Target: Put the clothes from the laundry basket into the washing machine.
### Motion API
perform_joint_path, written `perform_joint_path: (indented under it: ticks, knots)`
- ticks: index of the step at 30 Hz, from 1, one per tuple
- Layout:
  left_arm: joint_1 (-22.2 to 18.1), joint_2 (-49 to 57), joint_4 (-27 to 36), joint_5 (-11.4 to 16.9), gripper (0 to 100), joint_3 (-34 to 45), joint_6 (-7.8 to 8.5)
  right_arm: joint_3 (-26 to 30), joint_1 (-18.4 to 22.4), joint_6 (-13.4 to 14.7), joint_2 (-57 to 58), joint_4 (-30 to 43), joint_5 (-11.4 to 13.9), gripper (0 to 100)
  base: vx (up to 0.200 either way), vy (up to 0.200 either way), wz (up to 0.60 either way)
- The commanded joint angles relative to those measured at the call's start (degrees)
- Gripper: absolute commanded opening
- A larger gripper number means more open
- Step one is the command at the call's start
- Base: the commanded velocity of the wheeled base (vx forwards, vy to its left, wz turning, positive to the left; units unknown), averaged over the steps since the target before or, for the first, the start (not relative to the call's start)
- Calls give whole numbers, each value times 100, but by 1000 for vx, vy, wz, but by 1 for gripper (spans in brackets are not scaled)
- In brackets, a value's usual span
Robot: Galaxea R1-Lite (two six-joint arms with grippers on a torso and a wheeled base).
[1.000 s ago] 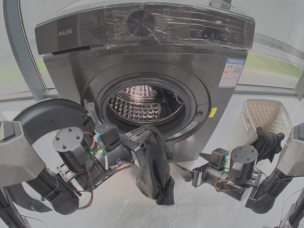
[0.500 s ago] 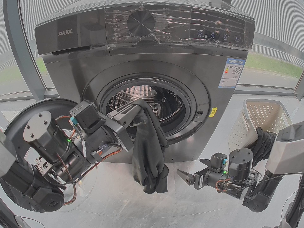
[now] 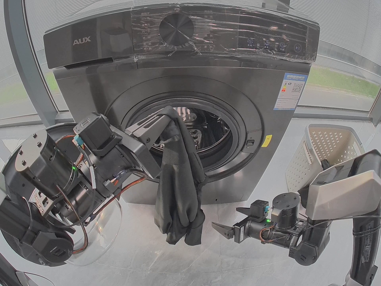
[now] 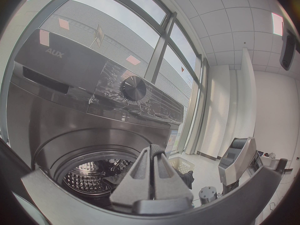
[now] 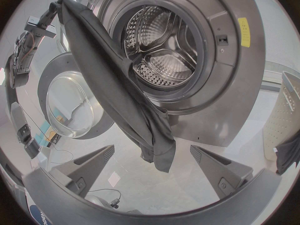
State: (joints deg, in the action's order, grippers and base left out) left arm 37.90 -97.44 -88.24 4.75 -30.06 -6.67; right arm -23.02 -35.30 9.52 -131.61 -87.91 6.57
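The washing machine (image 3: pixel 254 100) stands with its door swung aside and its drum (image 3: pixel 206 132) exposed. My left gripper (image 3: pixel 168 115) is shut on the top of a dark garment (image 3: pixel 178 179), level with the upper left of the drum mouth. The cloth hangs down in front of the opening and past its lower rim. In the left wrist view the fingers (image 4: pixel 142 169) pinch a fold of cloth. My right gripper (image 3: pixel 228 220) is open and holds nothing, low over the floor to the right of the garment's hem (image 5: pixel 156 153). The white laundry basket (image 3: pixel 329 147) stands at the right with another dark cloth (image 5: pixel 287 153) over its edge.
The round glass door (image 3: pixel 95 227) hangs open at the machine's lower left, behind my left arm. The pale tiled floor (image 3: pixel 238 259) stretches in front of the machine. Windows and a grey pillar (image 3: pixel 24 60) lie behind.
My left gripper has lifted the dark garment from below the drum rim up to the top of the opening. My right arm has sunk lower and shifted left, away from the basket.
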Motion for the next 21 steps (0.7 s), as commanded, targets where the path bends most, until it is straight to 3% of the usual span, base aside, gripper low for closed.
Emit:
perform_joint_path:
  ticks: [1, 5, 15, 21]
  knots:
    - [-2, 23, 17, -1, 0, -114, -1, -476, 24, -3, -585, 54, 222, 100, 0, 0, 0]
    - [-2, 32, 61, -10, 0, -175, -1, -1065, 59, -3, -945, 265, 424, 100, 0, 0, 0]
    - [7, 58, 52, -10, 0, -149, -1, -2559, 129, -12, -1332, 1381, 512, 100, 0, 0, 0]
    - [7, 50, 43, -1, 0, -114, -1, -3253, 94, -12, -1719, 1522, 521, 100, 0, 0, 0]
